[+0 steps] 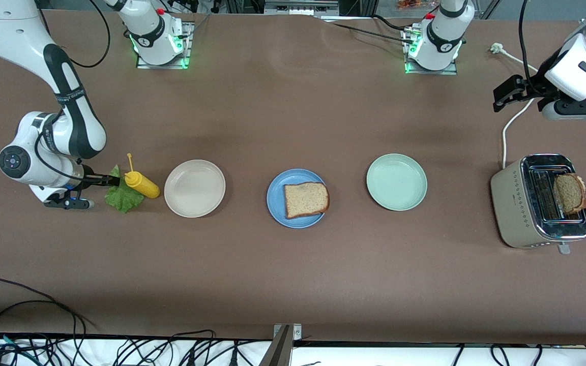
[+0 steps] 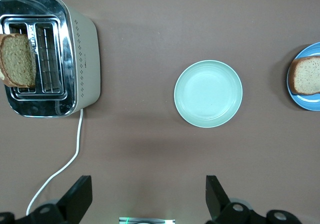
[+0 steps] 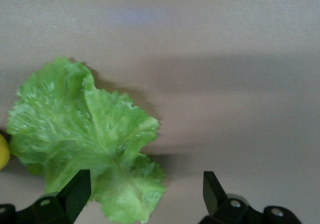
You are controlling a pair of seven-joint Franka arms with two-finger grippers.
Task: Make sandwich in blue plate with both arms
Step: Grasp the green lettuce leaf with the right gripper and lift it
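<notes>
Mustard bottle (image 1: 142, 184) touching lettuce (image 1: 121, 197); right gripper (image 1: 85, 190) beside it, left gripper (image 1: 519, 95) above toaster (image 1: 519, 211), jaws released.

Both robot arms are shiny white with black bands at the joints. The right arm (image 1: 56, 127) has a black sleeve with small white letters, a round dark cap with a tiny blue dot, and a thin black cable. Each base (image 1: 156, 33) has a red button and a green glow. The left arm (image 1: 583, 63) has a white wrist and black parts. The grippers have black fingers (image 2: 80, 196).
</notes>
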